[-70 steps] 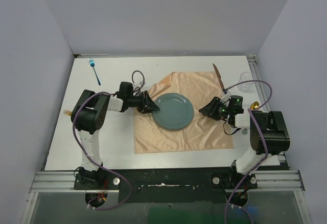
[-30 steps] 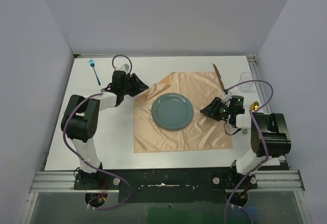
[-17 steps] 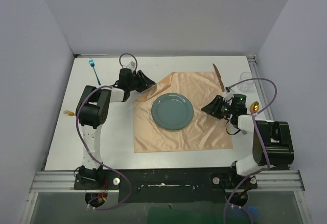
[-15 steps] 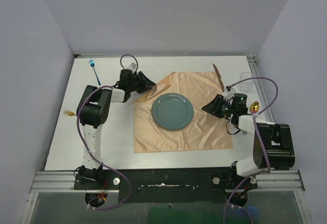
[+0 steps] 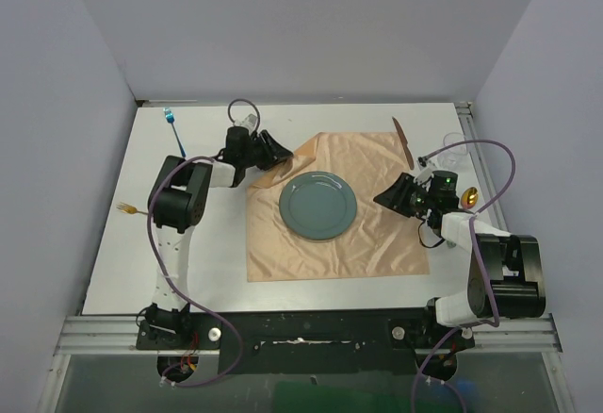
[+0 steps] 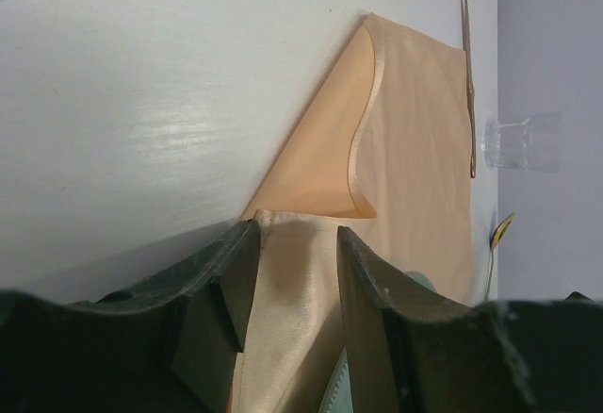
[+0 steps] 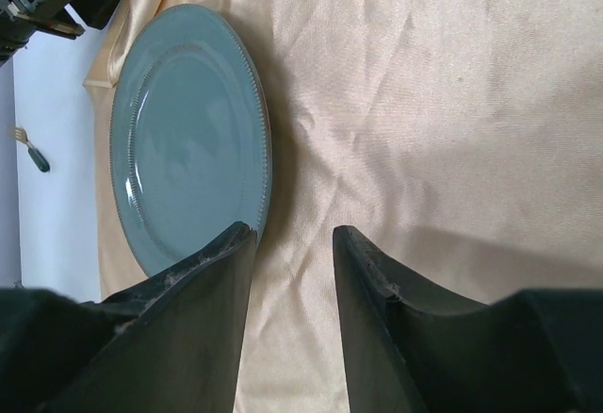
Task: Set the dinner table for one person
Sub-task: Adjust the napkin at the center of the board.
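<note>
Across the middle of the top view lay the white desk (image 5: 207, 262), carrying everything. At its left edge sat a gold fork (image 5: 126, 209), and at upper left a blue utensil (image 5: 173, 127), both well apart from the setting and apparently yet to be laid.

The left tool (image 6: 295, 236) sat low at the upper-left corner of the peach cloth (image 5: 367, 234). Its fingers were spread, with the cloth's edge lying between them and nothing pinched. The doubled-over corner (image 6: 325, 163) lay just ahead, so it was probably there to flatten that fold.

The teal plate (image 5: 318, 206) rested in the middle of the cloth. The right tool (image 7: 292, 234), also spread and empty, hung over the cloth just beside the plate's rim.

A brown knife (image 5: 403, 140), a clear glass (image 5: 454, 142) and a gold spoon (image 5: 469, 196) waited at right.
</note>
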Controlling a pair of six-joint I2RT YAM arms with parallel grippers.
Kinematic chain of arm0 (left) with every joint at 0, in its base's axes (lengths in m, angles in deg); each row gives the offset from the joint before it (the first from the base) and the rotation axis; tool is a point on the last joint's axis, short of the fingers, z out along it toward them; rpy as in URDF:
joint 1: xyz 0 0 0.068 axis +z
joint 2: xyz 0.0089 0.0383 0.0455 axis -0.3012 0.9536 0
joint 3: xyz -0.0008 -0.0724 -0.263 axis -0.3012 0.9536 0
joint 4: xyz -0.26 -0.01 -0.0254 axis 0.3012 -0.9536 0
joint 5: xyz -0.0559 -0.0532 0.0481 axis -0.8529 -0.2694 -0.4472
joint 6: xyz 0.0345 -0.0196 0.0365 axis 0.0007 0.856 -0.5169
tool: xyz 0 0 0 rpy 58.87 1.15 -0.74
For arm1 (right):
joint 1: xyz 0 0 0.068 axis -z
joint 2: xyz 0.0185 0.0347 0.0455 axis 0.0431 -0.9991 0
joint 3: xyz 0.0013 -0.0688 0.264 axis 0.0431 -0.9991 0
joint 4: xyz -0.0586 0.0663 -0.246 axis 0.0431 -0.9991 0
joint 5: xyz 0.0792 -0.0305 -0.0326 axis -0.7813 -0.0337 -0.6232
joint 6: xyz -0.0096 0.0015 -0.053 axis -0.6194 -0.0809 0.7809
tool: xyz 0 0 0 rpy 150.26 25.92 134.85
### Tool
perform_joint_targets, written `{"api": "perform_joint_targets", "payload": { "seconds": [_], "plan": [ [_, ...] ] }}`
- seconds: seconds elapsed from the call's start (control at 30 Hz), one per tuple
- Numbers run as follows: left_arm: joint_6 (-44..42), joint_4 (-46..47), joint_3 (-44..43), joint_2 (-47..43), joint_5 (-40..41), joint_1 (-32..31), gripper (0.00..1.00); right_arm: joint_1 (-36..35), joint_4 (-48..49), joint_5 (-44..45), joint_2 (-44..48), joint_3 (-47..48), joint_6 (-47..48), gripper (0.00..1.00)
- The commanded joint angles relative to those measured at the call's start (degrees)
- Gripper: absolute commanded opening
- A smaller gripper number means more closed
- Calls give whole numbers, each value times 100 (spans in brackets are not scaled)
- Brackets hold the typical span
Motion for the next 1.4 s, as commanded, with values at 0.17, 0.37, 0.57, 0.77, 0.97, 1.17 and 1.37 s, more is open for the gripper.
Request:
{"api": "perform_joint_targets", "payload": {
  "seconds": [0.17,0.37,0.57,0.77,0.97,1.17,1.37],
  "plan": [
    [-122,49,-392,269,0,-65,37,17,84,81,212,-21,132,40],
    [-532,-688,-856,421,188,-148,18,31,62,83,182,-26,171,40],
    [-773,-1073,-1071,489,321,-203,0,57,31,117,147,-41,214,40],
    [-1006,-1283,-952,249,621,-203,0,75,67,118,79,-93,232,40],
    [-1739,-2232,-1183,-292,1053,-212,29,79,155,50,4,-111,206,40],
    [-2557,-3293,-1641,-638,1773,-401,36,75,349,-41,-108,-146,101,40],
    [-2844,-3658,-1774,-463,1999,-598,36,72,447,-113,-186,-134,53,40]
  ]
}}
